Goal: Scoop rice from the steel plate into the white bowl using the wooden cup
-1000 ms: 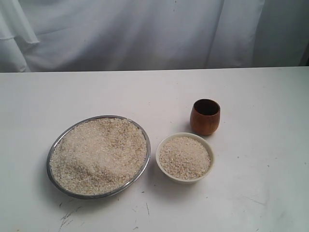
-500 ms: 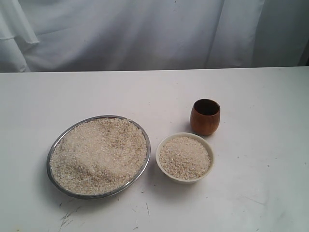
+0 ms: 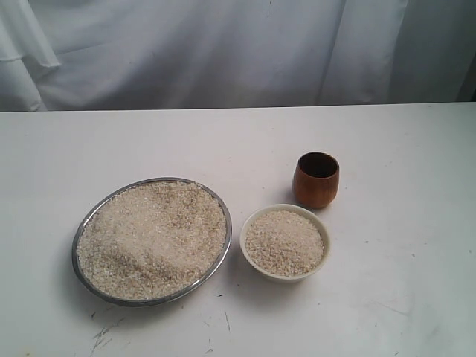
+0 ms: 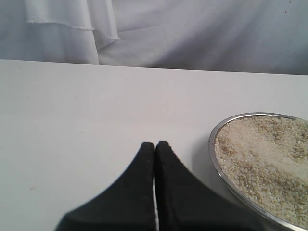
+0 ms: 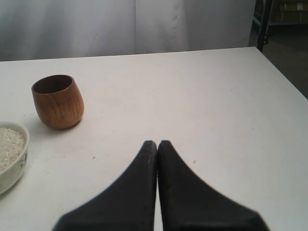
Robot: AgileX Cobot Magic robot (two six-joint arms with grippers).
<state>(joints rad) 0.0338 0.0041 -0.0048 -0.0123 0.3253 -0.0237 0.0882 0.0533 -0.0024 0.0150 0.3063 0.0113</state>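
Changes recorded: none visible.

Exterior view, item by item:
- wide shallow steel plate (image 3: 141, 301) of shiny grey metal
- heaped off-white rice (image 3: 152, 238)
- small round thick-rimmed white bowl (image 3: 285, 277)
- reddish-brown glossy wooden cup (image 3: 315, 186)

None shows any shift in place, tilt or fill against either earlier picture. The wrist views have no earlier pictures, so change there cannot be told.

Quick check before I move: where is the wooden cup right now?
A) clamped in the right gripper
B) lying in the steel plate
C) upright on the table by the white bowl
C: the wooden cup stands upright, mouth up, on the table beside the white bowl.
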